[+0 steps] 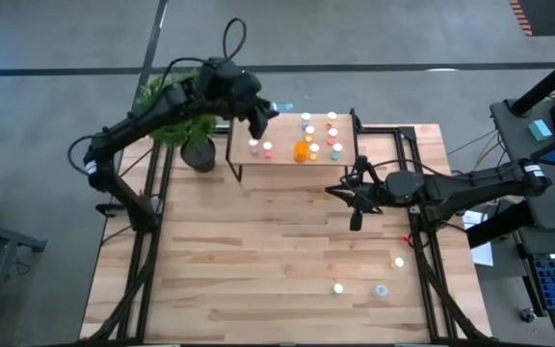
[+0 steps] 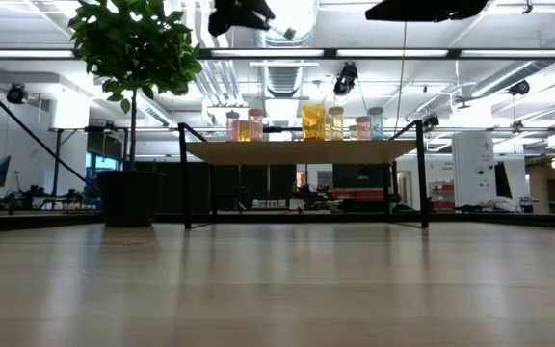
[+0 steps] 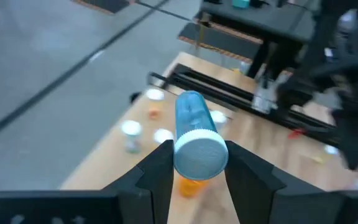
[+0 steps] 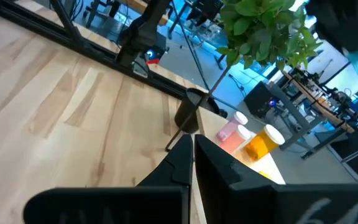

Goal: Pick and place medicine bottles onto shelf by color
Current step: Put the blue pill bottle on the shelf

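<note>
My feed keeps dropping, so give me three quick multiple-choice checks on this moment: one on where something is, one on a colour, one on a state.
1. Where is the left hand?
A. Over the shelf's left end
B. Over the table's near edge
C. Beside the right arm's base

2. What colour is the bottle in the left hand?
A. Pink
B. Blue
C. Yellow

3. How is the right hand?
A. Shut on a green bottle
B. Wide open
C. Shut and empty

Answers:
1 A: in the high view the left hand hangs over the left end of the shelf, by the plant.
2 B: the left wrist view shows a blue bottle with a pale cap clamped between the fingers.
3 C: the right wrist view shows the right hand with its fingers together and nothing between them, over the table.
</note>
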Robot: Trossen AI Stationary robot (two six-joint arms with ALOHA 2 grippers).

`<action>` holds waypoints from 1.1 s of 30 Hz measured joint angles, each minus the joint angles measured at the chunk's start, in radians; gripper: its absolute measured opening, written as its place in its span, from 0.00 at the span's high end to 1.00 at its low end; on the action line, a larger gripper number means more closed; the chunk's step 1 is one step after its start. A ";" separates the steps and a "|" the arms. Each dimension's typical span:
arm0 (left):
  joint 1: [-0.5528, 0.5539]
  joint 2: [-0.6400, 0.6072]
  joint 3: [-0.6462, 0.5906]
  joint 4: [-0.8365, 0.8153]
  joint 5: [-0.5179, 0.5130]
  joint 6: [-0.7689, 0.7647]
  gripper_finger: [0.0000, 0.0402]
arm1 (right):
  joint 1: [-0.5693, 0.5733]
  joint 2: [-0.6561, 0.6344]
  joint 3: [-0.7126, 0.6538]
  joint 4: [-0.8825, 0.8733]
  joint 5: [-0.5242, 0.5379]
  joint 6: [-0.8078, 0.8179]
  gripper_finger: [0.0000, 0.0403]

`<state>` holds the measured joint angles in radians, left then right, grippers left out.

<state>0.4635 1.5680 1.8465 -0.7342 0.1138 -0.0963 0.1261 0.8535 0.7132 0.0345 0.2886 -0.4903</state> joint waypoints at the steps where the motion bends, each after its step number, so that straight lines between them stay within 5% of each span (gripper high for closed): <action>1: 0.016 0.012 0.000 0.001 0.001 0.005 0.71 | 0.000 0.002 0.000 0.000 0.000 -0.001 0.98; 7: 0.069 0.151 0.028 -0.063 0.012 0.052 0.72 | 0.000 0.018 0.000 0.006 0.000 -0.009 0.98; 20: 0.080 0.345 0.325 -0.474 -0.015 0.137 0.76 | 0.000 0.020 0.000 0.004 0.000 -0.019 0.98; 33: 0.081 0.457 0.357 -0.526 -0.020 0.102 0.73 | 0.000 0.026 -0.001 -0.001 0.000 -0.009 0.98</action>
<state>0.5442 2.0251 2.2032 -1.2602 0.0941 0.0055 0.1261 0.8796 0.7124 0.0338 0.2886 -0.4998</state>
